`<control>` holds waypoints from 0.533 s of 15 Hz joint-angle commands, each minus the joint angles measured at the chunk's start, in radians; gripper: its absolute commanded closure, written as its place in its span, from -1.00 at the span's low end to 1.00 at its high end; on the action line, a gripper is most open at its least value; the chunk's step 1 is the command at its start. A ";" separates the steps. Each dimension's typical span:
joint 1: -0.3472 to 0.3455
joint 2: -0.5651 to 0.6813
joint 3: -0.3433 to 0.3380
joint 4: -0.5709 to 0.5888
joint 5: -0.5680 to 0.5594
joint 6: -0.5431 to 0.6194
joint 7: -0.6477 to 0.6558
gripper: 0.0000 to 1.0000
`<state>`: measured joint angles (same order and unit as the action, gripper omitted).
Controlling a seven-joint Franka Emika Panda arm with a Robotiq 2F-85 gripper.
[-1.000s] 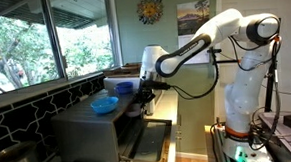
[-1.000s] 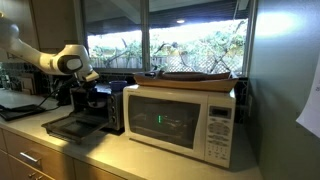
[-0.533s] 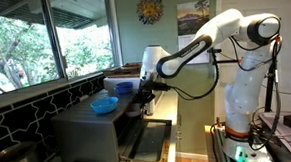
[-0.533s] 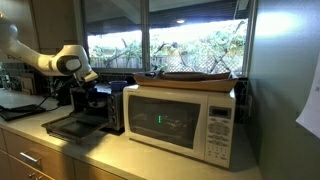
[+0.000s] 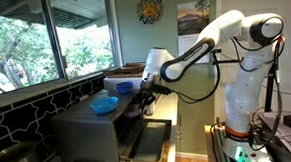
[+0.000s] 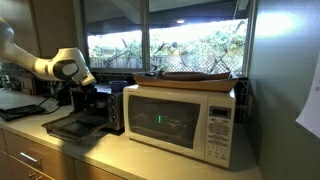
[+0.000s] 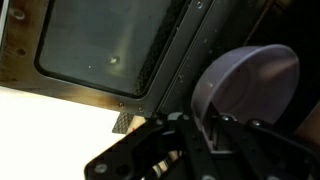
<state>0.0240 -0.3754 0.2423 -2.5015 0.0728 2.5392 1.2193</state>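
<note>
Hanging at the open front of the toaster oven [image 6: 104, 106] with the gripper [image 5: 144, 97] just above the dropped door [image 7: 100, 45] — folded flat, seemingly to keep the cavity reachable. Sitting just beside the gripper at the oven's mouth, a pale rounded thing [image 7: 246, 78] — touching or apart, cannot tell, but the jaws stand narrow.

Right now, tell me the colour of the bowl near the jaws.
Pale purple; the bowl shows best in the wrist view.
</note>
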 commanded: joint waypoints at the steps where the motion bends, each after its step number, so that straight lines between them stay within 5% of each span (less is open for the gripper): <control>1: 0.013 0.048 -0.007 0.000 0.038 0.117 0.006 0.27; 2: 0.016 0.044 -0.008 -0.006 0.046 0.135 0.001 0.29; 4: 0.013 0.037 -0.003 -0.018 0.043 0.156 -0.001 -0.16; 8: 0.014 0.016 0.008 -0.047 0.019 0.205 -0.017 -0.68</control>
<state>0.0355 -0.3862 0.2451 -2.5753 0.0976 2.6422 1.2154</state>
